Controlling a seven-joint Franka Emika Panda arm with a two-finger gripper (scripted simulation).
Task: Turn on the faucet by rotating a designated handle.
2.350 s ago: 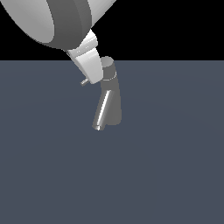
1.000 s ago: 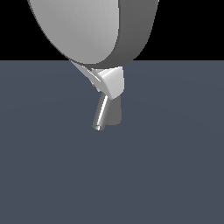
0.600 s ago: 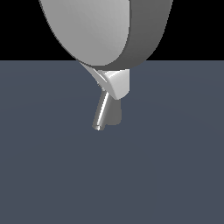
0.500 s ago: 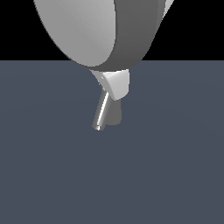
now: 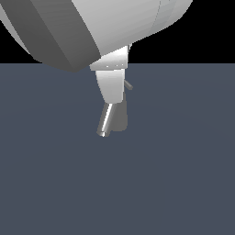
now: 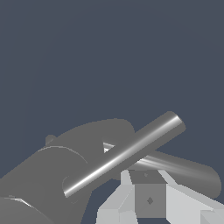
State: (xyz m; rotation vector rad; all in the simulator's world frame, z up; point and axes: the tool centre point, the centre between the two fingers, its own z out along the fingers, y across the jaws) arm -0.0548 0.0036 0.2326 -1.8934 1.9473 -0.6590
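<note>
The faucet [image 5: 118,120] is a small grey tap standing on the dark floor, its shiny slanted spout [image 5: 105,122] pointing down toward the exterior view's left. My gripper [image 5: 111,92] hangs as one white block in front of the faucet's cap and hides it. The tip of the handle [image 5: 128,85] juts out past the gripper on the exterior view's right. In the wrist view a bright grey rod, the handle [image 6: 124,155], crosses over the dark faucet [image 6: 48,175], with my gripper [image 6: 148,194] right against it. I cannot make out the gap between the fingers.
The large white and grey arm [image 5: 87,27] fills the top of the exterior view. A flat dark blue-grey floor [image 5: 183,174] spreads around the faucet.
The arm has swung toward the exterior view's right and its gripper now covers the cap. The handle tip, first seen left of the cap, now shows on its right.
</note>
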